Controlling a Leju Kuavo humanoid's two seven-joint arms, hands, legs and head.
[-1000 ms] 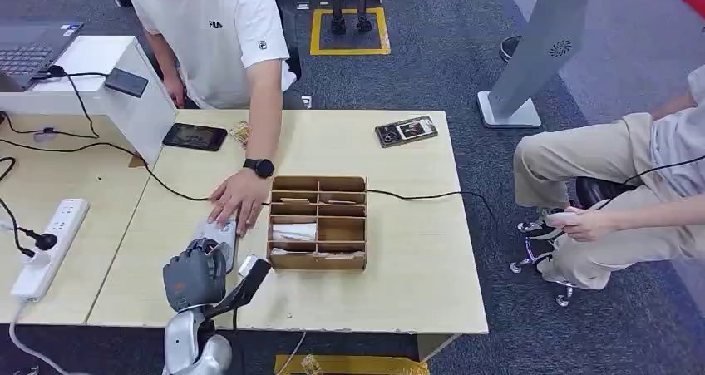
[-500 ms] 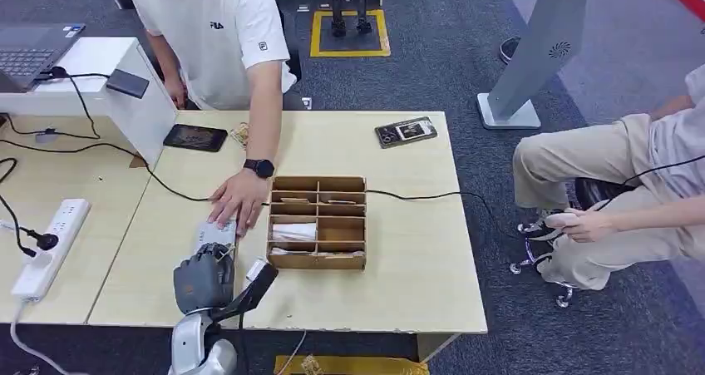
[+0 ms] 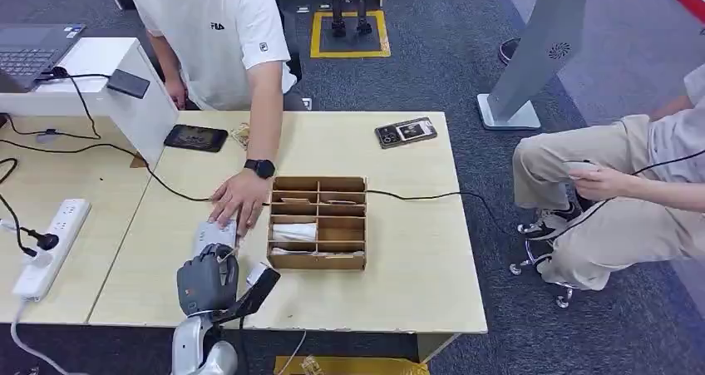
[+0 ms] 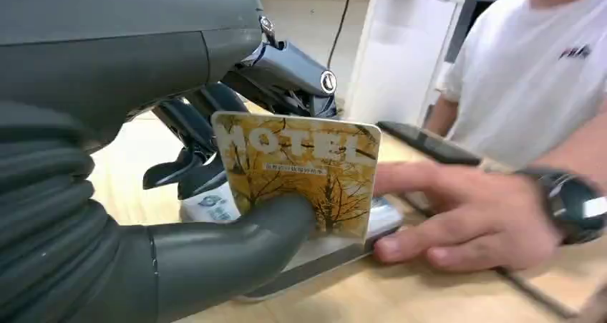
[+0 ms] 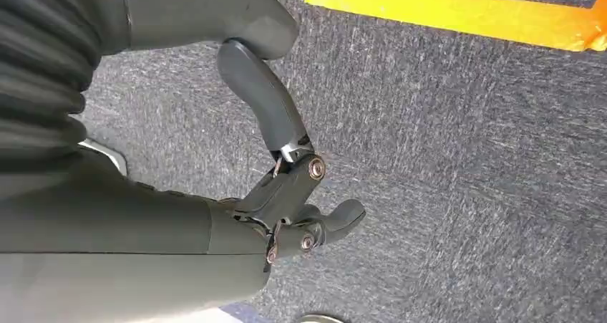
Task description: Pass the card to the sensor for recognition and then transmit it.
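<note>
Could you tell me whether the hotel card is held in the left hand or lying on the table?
Held: the left hand pinches the card upright under its thumb.

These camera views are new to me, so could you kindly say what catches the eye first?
The yellow hotel key card, pinched by the robot's left hand at the table's near edge. Just beyond it, a person's hand wearing a black watch rests on the small white card sensor, beside the brown compartmented cardboard box.

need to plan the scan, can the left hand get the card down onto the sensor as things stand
Probably yes, though it looks tight. The left hand holds the card right above the sensor, but a person's hand rests on the sensor's far end, leaving the near part free.
</note>
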